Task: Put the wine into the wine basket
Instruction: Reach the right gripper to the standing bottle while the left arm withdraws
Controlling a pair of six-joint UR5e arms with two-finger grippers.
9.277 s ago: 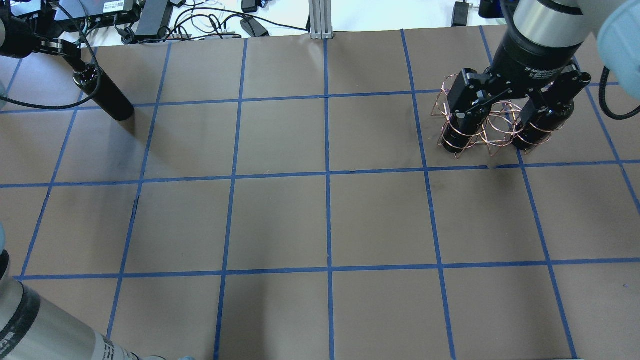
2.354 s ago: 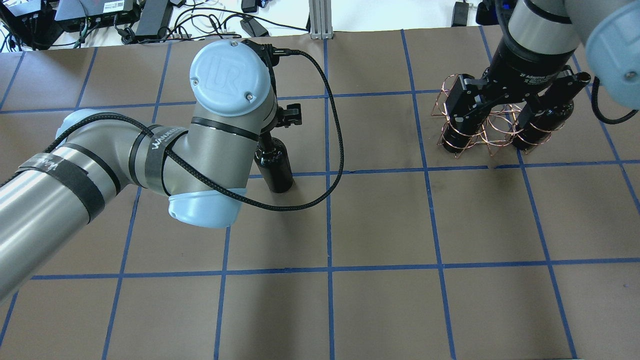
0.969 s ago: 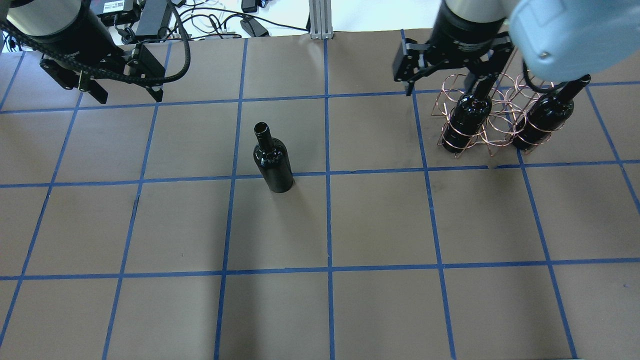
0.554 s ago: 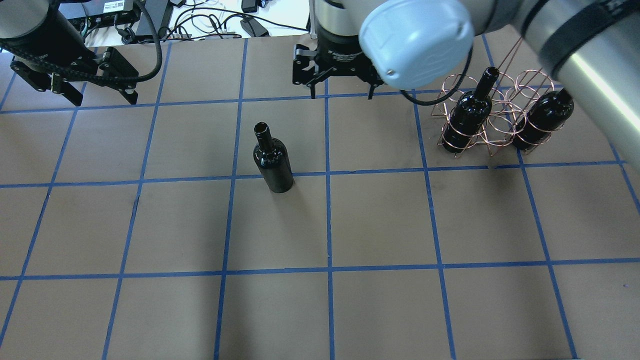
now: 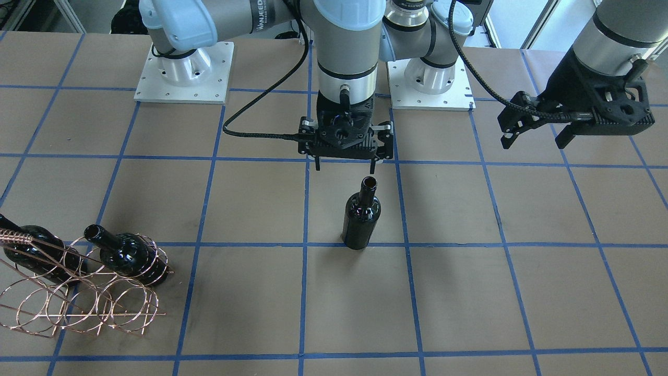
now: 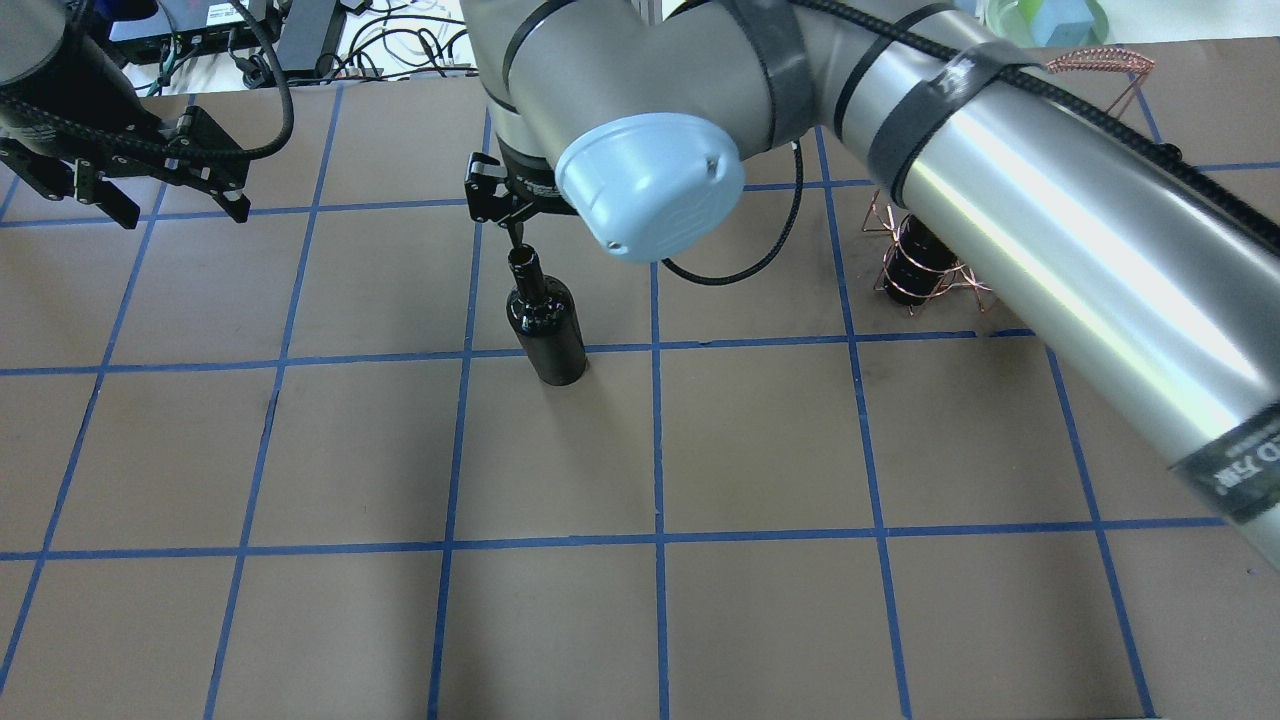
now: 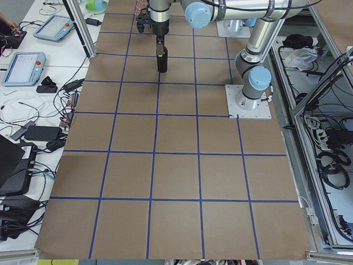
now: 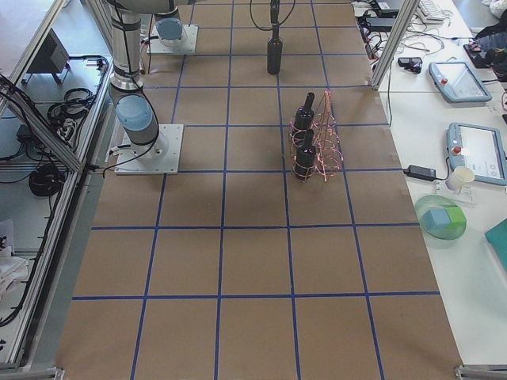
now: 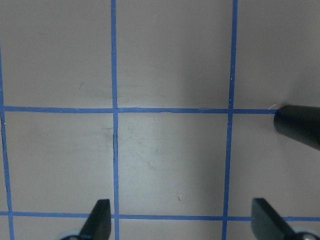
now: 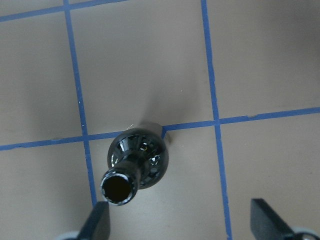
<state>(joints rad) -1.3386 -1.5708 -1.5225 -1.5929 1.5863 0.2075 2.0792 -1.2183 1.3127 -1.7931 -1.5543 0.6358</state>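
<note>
You can see the wine [image 5: 361,219] standing up straight near the middle of the tabletop [image 5: 496,292]. It stands on one of the blue tape lines [image 5: 522,244], between two crossings. Its mouth is open and points up. It is not in the wine basket [image 5: 78,300] yet.

The right gripper [image 5: 344,170] hangs just over the top of the wine. Its two fingers are spread wide apart and they hold nothing. In the right wrist view, the bottle's mouth sits close beside one finger [image 10: 97,222], not in the middle of the gap.

The left gripper [image 5: 533,142] is up in the air over the left end of the tabletop, well apart from the wine. Its fingers are spread wide too, and it holds nothing. Under it the left wrist view shows brown tabletop and tape lines.

The wine basket sits near the right end of the tabletop, close to the edge that is far from the robot. It is made of shiny copper rings, and its twisted handle [image 5: 15,237] sticks up. Two other bottles [image 5: 130,256] rest in it, tilted, each one inside a ring. In the overhead view, the big right arm hides most of the basket
</note>
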